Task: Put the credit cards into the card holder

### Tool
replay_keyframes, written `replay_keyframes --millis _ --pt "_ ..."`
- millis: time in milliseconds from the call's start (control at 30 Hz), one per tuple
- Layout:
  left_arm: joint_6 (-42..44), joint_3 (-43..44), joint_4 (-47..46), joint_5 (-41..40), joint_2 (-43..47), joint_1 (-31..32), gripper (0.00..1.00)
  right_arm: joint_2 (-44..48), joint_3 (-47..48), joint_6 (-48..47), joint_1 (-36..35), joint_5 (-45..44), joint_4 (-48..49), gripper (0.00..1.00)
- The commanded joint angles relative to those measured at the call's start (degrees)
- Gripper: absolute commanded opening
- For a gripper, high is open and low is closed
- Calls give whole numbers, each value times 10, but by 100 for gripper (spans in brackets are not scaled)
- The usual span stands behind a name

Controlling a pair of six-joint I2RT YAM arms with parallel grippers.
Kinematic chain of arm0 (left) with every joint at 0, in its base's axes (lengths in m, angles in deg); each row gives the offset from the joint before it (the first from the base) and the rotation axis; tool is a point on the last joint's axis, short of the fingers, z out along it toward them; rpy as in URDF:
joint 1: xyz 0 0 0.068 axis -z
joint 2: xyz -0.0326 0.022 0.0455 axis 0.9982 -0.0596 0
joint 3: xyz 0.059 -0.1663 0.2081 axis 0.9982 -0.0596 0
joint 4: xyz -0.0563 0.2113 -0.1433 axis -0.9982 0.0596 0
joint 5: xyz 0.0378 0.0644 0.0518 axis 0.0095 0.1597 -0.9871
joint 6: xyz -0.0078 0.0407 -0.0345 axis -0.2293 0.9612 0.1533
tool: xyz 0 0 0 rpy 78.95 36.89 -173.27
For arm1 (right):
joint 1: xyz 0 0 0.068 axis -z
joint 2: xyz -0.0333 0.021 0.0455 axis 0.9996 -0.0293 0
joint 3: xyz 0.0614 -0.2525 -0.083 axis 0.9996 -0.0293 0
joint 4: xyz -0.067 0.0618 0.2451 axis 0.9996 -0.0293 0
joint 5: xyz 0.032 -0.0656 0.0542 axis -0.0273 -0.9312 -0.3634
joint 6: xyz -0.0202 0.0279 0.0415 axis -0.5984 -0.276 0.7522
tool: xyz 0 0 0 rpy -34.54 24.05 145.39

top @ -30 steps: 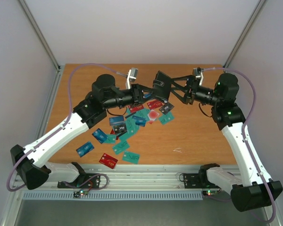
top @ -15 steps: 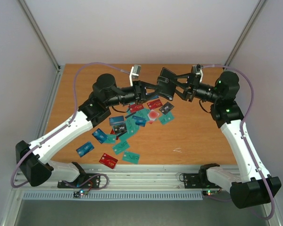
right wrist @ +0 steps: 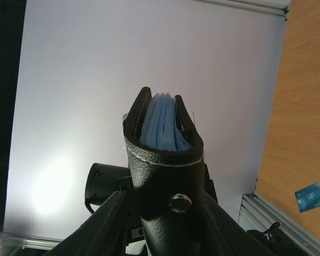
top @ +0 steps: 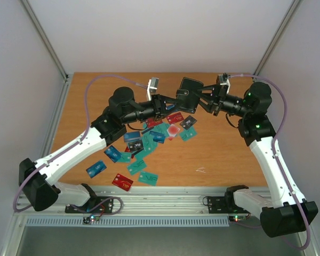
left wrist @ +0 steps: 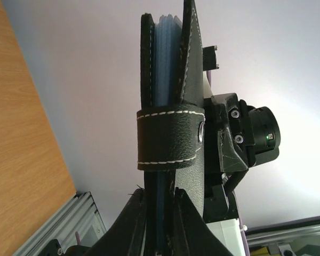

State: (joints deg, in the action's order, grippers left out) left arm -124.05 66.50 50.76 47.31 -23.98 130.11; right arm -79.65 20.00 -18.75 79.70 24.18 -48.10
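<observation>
We see the card holder up in the air over the far middle of the wooden table, between both arms. The left gripper has its fingers clamped on the holder's left end. In the left wrist view the holder is edge-on, the fingers pinch its lower edge, and a strap with a snap wraps round it. The right gripper is closing on the other end, fingers still part open around the holder's sides. The right wrist view shows pale blue sleeves between the black covers. We cannot tell if a card sits inside.

The credit cards lie scattered on the table under the grippers, some overlapping. A red card and a teal card lie nearest the front edge, with a blue card just to their left.
</observation>
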Motion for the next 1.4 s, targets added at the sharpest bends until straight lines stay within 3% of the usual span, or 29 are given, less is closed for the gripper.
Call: replay_keyframes --millis 0,233,433,600,933,1000,1100,1233,1367 --pt "6 -13 11 -51 14 -3 0 19 5 -3 0 14 0 36" --pt "-13 -24 1 -56 13 -1 0 30 -3 -44 -1 20 -56 44" --pt "-17 -25 -1 -54 9 3 0 28 6 -99 -8 24 -126 36" --pt "-15 -24 0 -51 5 7 0 22 16 -141 -20 17 -180 37" --pt "-6 -44 8 -53 16 7 4 18 26 -189 -21 14 -231 16" --pt "-4 -48 13 -51 19 7 14 16 26 -193 -21 16 -235 12" --pt "17 -46 46 -56 32 6 45 14 34 -219 -21 21 -260 9" --pt "98 0 197 -90 50 5 53 5 66 -309 -21 8 -374 3" --pt "239 94 399 -146 37 11 59 -12 100 -404 -21 -19 -497 2"
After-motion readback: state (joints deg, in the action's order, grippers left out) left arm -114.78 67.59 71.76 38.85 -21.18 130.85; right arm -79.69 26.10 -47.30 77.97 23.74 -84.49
